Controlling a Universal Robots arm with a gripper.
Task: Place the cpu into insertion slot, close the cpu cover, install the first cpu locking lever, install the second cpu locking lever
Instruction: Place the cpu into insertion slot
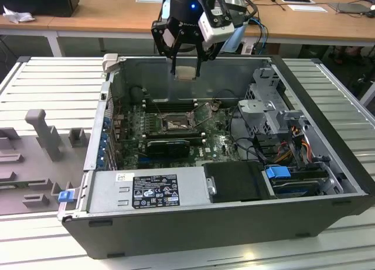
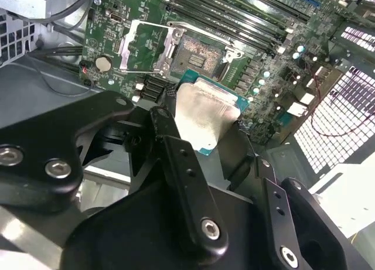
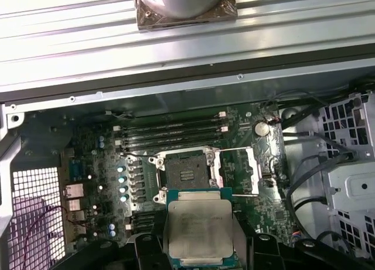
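The cpu (image 3: 199,229) was held flat in the gripper (image 1: 186,74), the jaws closed on its edges, well above the insertion slot (image 3: 186,175), whose cpu cover (image 3: 237,171) stood open. A level descent, squared to the slot, was judged necessary. The open computer case (image 1: 234,223) was set on a ribbed metal table (image 1: 53,77), with wooden desks (image 1: 99,18) behind.

Case (image 1: 234,235) lies on the table (image 1: 53,77), board (image 1: 214,144) on its floor. Slot (image 1: 174,124) sits mid-board, between the memory slots (image 1: 170,104) behind and more memory slots in front (as the exterior view looks). Cover (image 3: 217,167) lies just beside the slot. Drive cage (image 1: 266,106) lies at that view's right. Cpu (image 1: 186,74), in the gripper (image 1: 186,71), hangs in front of the far wall.
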